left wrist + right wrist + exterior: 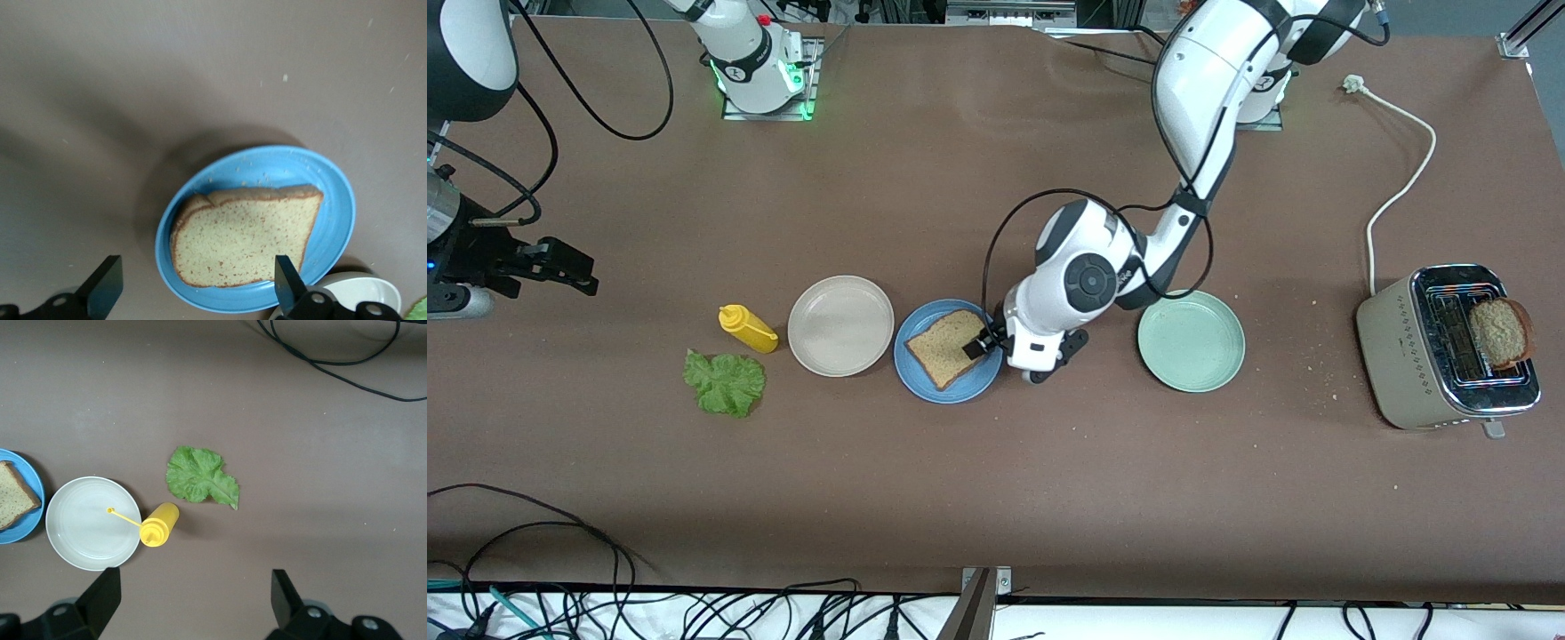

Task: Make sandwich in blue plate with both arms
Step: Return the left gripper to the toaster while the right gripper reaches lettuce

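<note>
One slice of brown bread (945, 348) lies flat on the blue plate (925, 378). My left gripper (980, 345) hangs open just above the edge of the plate that faces the left arm's end. The left wrist view shows the bread (247, 237) and the blue plate (337, 200) below my left gripper (195, 290), whose fingers (103, 287) are spread wide and hold nothing. A green lettuce leaf (725, 382) lies on the table toward the right arm's end. My right gripper (580, 271) waits open and empty in the air over that end, looking down on the lettuce (200, 477).
A beige plate (840, 324) and a yellow mustard bottle (747, 327) lie between the blue plate and the lettuce. A mint-green plate (1190, 340) sits beside the left arm's wrist. At the left arm's end, a toaster (1414, 356) holds a bread slice (1501, 332); its white cord (1400, 191) runs toward the bases.
</note>
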`<state>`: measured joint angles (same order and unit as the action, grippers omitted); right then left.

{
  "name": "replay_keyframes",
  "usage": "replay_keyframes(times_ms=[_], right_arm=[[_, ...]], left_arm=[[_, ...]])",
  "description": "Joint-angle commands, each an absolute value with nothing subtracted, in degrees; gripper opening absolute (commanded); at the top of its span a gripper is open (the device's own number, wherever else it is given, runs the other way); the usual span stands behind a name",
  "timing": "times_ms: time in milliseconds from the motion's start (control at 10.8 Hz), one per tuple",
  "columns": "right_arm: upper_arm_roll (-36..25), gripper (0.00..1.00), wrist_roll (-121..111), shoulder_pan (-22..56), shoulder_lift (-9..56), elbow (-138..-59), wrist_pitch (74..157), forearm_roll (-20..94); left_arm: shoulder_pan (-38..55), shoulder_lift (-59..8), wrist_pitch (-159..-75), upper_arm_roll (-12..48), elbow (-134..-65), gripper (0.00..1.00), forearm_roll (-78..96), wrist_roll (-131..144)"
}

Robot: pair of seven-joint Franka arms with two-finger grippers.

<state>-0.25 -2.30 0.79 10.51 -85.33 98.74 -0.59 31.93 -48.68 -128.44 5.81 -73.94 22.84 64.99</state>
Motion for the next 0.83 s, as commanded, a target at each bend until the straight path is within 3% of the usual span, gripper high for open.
replay_keyframes(times_ms=[0,370,739], right_arm=[[-0.3,1.00,-2.3,0.8,10.0,-85.1,98.6,-0.9],[-0.4,1.00,-2.3,0.7,9.8,-85.1,98.4,-0.9],[-0.4,1.00,-2.3,0.8,9.7,-85.1,98.3,-1.1]], left_arm=[[27.3,-41.4,-118.6,5.0,-74.3,1.00,18.9,64.1],[20.2,-33.4,-104.0,5.1,-74.4,1.00,5.5,63.0],[9.2,-25.5,-91.3,5.0,-74.3,1.00,4.7,38.7]])
